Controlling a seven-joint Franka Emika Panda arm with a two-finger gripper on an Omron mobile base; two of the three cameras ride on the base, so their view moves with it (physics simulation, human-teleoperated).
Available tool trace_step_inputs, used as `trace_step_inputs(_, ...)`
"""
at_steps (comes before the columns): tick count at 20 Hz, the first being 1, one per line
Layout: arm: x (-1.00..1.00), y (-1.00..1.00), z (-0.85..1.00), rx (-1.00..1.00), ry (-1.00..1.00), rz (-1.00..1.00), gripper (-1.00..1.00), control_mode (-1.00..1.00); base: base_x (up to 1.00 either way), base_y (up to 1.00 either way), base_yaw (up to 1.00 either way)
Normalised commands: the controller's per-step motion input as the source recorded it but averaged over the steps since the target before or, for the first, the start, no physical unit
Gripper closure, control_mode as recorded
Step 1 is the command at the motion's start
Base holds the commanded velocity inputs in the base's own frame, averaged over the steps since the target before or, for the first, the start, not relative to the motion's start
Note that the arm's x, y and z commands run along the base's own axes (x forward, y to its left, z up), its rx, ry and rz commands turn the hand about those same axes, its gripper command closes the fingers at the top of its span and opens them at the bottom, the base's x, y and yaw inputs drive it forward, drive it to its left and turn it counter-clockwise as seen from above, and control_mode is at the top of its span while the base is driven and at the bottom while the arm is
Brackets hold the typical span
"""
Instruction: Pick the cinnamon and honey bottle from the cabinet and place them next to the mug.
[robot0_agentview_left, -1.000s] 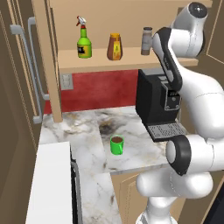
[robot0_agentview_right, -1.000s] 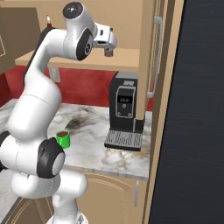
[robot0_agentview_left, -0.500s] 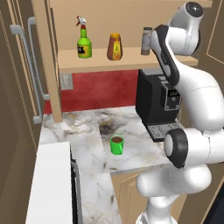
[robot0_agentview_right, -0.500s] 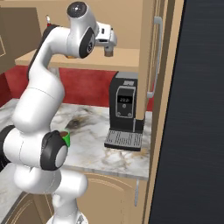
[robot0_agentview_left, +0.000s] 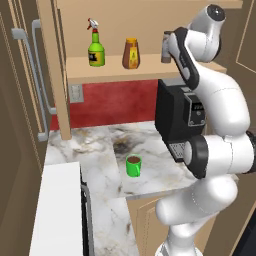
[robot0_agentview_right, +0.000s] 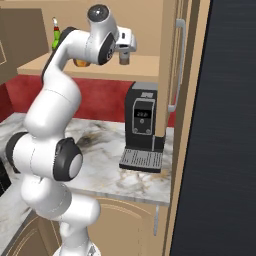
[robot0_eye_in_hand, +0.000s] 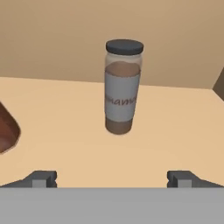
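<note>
The cinnamon (robot0_eye_in_hand: 122, 87), a slim jar with a dark cap, stands upright on the cabinet shelf (robot0_eye_in_hand: 175, 131) straight ahead of my gripper (robot0_eye_in_hand: 112, 179). The jaws are open, wide apart, with nothing between them, a short way from the jar. In the left base view the cinnamon (robot0_agentview_left: 165, 47) is partly hidden by my arm. The amber honey bottle (robot0_agentview_left: 131, 53) stands on the cabinet (robot0_agentview_left: 100, 70) to its left. Down on the marble counter sits the green mug (robot0_agentview_left: 133, 165). My gripper (robot0_agentview_right: 123, 55) hovers at shelf height in the right base view.
A green spray bottle (robot0_agentview_left: 96, 49) with a red nozzle stands left of the honey bottle. A black coffee machine (robot0_agentview_left: 175, 120) sits under the shelf on the counter (robot0_agentview_left: 100, 145). Tall brown doors (robot0_agentview_left: 20, 100) rise at the left; a white stove top (robot0_agentview_left: 55, 210) lies in front.
The arm's upper joints have swung slightly to the left. The hand stays in front of the cinnamon with its jaws open.
</note>
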Motion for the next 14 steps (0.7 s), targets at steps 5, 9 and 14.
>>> trace_step_inputs(5,0.29,0.00,-0.11,0.00,0.00,0.00,-1.00,-1.00,0.00,0.00,0.00)
trace_step_inputs(9,0.28,0.00,-0.09,0.00,0.03,0.00,-1.00,-1.00,0.00,0.00,0.00)
trace_step_inputs(14,0.33,0.00,-0.11,0.00,0.01,0.00,-1.00,-1.00,0.00,0.00,0.00)
